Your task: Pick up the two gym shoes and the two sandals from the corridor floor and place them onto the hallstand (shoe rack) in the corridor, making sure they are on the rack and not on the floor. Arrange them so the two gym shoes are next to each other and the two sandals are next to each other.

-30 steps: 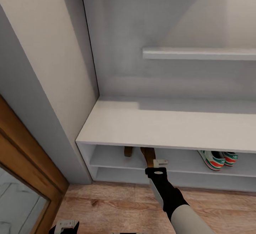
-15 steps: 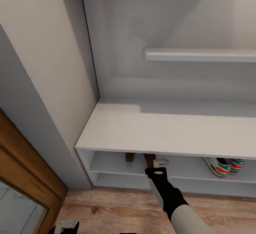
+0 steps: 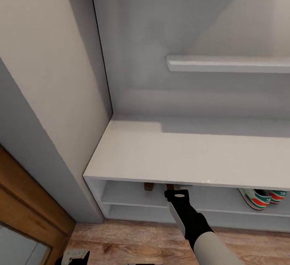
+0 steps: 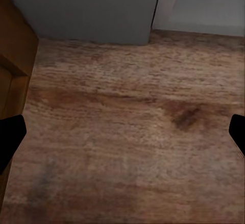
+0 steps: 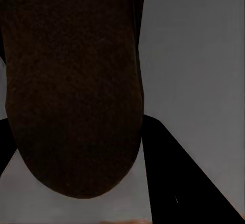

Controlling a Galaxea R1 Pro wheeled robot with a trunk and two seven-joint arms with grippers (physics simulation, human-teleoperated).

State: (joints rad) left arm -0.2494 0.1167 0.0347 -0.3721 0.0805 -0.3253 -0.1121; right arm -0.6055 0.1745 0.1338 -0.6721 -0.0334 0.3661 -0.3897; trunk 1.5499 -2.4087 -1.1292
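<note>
My right hand (image 3: 176,187) reaches under the tabletop (image 3: 189,152) of the hallstand, into its upper shelf tier (image 3: 125,194); the right wrist view looks along the brown sole of a sandal (image 5: 71,86) lying between my fingers (image 5: 178,178), so I judge the hand clamped on that sandal, though the contact itself is hidden; from the head view only a sliver of this sandal shows beneath the tabletop's front edge, and the second sandal (image 3: 149,186) sits just beside it on the same tier; the two gym shoes (image 3: 264,198) rest together on that tier, well apart to the right; my left hand (image 3: 74,257) hangs low over the corridor floor (image 4: 127,132), fingers (image 4: 10,137) spread apart and holding nothing; the risk I see is in letting go: if the sandal is tilted or only partly over the shelf, it could tip off the front lip onto the floor; drawing my hand out carelessly could also drag it, or knock its neighbour out of place.
</note>
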